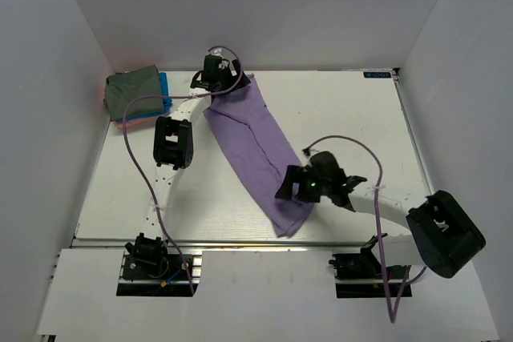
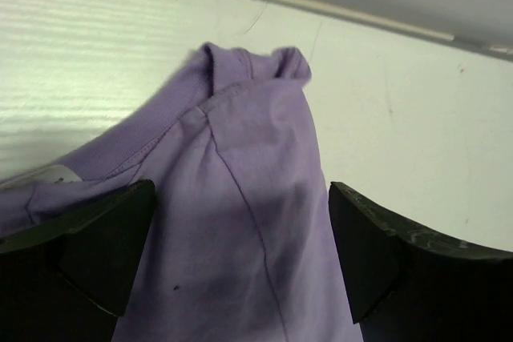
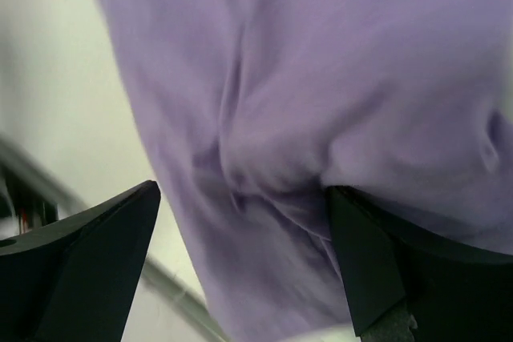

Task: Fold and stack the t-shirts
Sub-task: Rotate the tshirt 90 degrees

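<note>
Lavender t-shirt (image 1: 256, 146) lies as a long narrow band slanting across the bench (image 1: 353, 134), from the far side left of centre down to the near edge around the middle. It looks folded lengthwise, though you cannot count the layers. Your left hand (image 2: 240, 198) hangs over the far end, where the collar and a bunched shoulder seam show. Its jaws stand wide apart with cloth below them and nothing pinched. Your right hand (image 3: 242, 198) hangs over the near end, likewise spread and gripping nothing; its view is blurred. In the far left corner sits the pile: olive-grey shirt (image 1: 132, 90) on top, bright blue shirt (image 1: 164, 86) beneath it, and a salmon-pink shirt (image 1: 107, 94) showing only as an edge at the left.

By this you are mid-fold on the one shirt left, with the crosswise fold to come. The next move calls for each hand to drop and close on its end, catching every layer. Then carry one end over the other without pulling the band crooked
</note>
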Robot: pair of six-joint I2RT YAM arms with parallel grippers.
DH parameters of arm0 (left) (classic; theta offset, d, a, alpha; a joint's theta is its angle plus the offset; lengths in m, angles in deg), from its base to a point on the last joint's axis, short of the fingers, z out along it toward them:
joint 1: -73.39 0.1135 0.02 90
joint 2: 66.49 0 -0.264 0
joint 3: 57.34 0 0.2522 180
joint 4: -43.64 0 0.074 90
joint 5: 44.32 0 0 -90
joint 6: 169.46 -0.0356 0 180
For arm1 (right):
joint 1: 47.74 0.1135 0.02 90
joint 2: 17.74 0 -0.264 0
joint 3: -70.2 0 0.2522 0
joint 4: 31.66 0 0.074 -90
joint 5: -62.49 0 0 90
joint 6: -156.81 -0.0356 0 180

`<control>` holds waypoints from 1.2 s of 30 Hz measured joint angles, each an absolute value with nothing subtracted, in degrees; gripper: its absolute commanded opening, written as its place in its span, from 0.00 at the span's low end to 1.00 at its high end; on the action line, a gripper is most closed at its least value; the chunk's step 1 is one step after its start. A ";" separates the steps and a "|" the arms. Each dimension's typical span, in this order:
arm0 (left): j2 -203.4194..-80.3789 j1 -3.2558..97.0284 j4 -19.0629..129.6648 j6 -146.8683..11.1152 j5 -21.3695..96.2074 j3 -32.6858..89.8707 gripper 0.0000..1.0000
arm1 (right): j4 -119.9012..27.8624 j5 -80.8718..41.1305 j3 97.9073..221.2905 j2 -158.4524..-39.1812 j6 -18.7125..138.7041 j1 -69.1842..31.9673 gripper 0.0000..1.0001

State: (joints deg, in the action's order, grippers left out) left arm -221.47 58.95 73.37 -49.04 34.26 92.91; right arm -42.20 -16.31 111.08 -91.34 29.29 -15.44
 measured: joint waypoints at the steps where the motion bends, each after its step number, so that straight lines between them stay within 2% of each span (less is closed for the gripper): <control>1: -222.10 58.82 72.48 -48.41 34.19 93.56 1.00 | -41.85 -15.87 111.45 -91.91 28.64 -11.73 0.90; 4: -223.20 58.51 69.55 -46.55 33.76 94.02 1.00 | -41.35 -13.99 114.07 -95.19 28.46 -1.06 0.90; 5: -224.01 58.36 67.08 -45.30 32.95 94.15 1.00 | -40.93 -12.29 117.18 -99.10 29.47 6.24 0.90; 13: -226.43 57.66 60.08 -40.74 31.46 94.70 1.00 | -41.04 -9.56 124.98 -106.73 36.37 18.74 0.90; 23: -226.13 56.13 56.17 -42.33 28.47 93.35 1.00 | -50.55 -19.04 128.17 -99.54 38.71 20.32 0.90; 27: -221.49 55.65 59.34 -46.94 30.63 89.46 1.00 | -52.84 -22.98 131.67 -98.79 38.82 20.27 0.90; 32: -208.55 55.41 64.80 -53.11 34.54 84.38 1.00 | -58.22 -32.33 136.69 -99.16 38.06 19.42 0.90; 36: -190.37 55.71 68.45 -57.22 42.46 75.55 1.00 | -62.11 -39.74 143.21 -102.07 36.92 16.62 0.90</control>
State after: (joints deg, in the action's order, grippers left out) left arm -190.37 55.71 68.45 -57.22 42.46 75.55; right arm -62.11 -39.74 143.21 -102.07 36.92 16.62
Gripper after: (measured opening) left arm 0.997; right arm 0.905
